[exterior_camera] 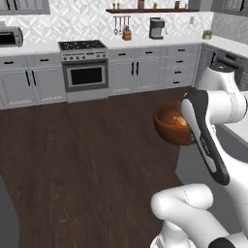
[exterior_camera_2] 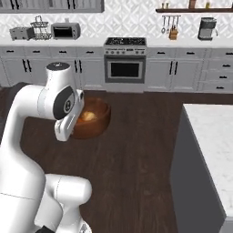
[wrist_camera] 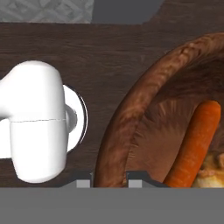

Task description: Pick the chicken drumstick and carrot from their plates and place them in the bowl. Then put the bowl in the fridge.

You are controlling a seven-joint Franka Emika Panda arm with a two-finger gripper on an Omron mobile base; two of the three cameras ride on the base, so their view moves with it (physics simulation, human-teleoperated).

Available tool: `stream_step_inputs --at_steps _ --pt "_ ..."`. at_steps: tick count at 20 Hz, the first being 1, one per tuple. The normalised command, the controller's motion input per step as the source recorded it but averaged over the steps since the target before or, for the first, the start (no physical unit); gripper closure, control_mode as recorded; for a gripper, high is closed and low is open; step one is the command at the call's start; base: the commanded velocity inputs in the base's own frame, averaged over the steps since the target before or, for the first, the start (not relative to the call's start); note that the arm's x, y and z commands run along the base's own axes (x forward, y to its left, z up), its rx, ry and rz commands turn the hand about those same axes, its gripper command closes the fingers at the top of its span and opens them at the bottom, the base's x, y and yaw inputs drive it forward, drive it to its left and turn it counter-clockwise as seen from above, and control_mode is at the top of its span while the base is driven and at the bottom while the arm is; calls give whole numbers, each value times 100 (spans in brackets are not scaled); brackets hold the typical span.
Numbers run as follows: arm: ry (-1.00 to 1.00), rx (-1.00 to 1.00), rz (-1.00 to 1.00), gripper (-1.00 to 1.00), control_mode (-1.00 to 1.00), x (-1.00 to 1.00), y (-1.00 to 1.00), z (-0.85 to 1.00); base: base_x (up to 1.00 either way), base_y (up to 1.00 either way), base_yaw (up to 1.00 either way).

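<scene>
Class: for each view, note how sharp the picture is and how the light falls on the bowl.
Left base view: soft, bowl glows inside. Right base view: slightly blurred, bowl evenly lit. Hand view: sharpest, rim grain clear, carrot smoothly shaded, gripper at the rim.

A kitchen: stove (exterior_camera: 83, 63), grey cabinets (exterior_camera: 140, 72), coffee maker (exterior_camera: 156, 28).
</scene>
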Motion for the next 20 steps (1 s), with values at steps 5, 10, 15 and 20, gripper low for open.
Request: stream_step_inputs --at_steps 5,10,15,20 --pt "0 0 0 100 100 0 0 0 100 32 15" --pt "0 0 0 100 100 0 0 0 100 4 25" --pt "0 0 0 100 100 0 0 0 100 0 27" --pt "0 0 0 100 100 0 0 0 100 -1 29"
